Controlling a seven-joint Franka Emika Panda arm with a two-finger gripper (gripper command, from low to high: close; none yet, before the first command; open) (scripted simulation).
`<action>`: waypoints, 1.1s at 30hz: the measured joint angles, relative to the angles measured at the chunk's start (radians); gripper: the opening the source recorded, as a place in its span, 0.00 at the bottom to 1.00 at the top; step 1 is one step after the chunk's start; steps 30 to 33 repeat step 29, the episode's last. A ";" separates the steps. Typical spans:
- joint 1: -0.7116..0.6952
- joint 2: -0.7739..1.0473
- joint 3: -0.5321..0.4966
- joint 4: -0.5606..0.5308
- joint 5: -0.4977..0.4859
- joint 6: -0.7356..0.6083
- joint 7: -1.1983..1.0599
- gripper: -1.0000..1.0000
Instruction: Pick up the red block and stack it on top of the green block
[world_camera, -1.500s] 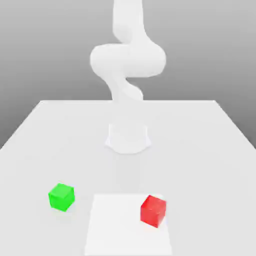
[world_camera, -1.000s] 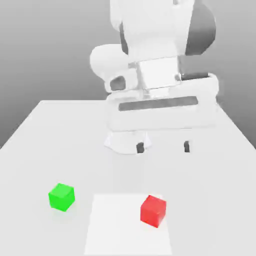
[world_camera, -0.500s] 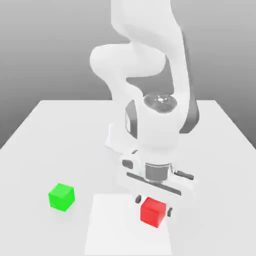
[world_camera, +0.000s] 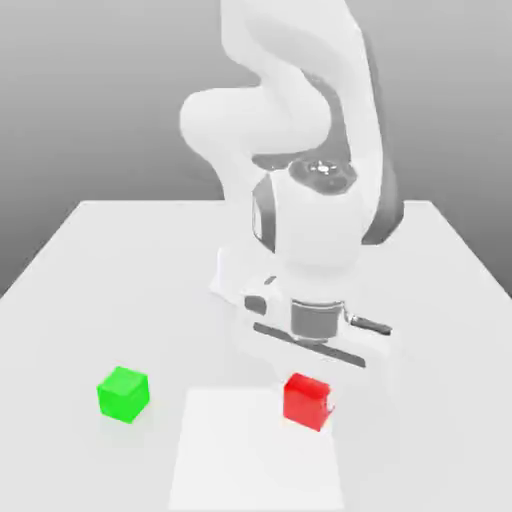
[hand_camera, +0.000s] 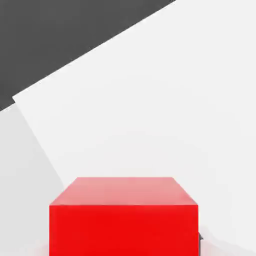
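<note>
The gripper (world_camera: 308, 385) pinches the red block (world_camera: 306, 402); lift it straight up, clear of the green block (world_camera: 124, 394) at nine o'clock, before swinging across.

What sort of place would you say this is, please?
Probably a simulated robotics test scene rather than a real room: a single white arm stands on a plain pale table, with a red block and a green block as simple test objects, against a blank grey backdrop.
</note>
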 joint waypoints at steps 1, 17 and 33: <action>-0.035 -0.017 -0.014 -0.004 0.001 -0.012 -0.052 0.00; -0.343 -0.133 -0.294 -0.060 -0.029 -0.072 -0.836 0.00; -0.338 0.066 -0.272 -0.056 0.109 0.115 -0.938 1.00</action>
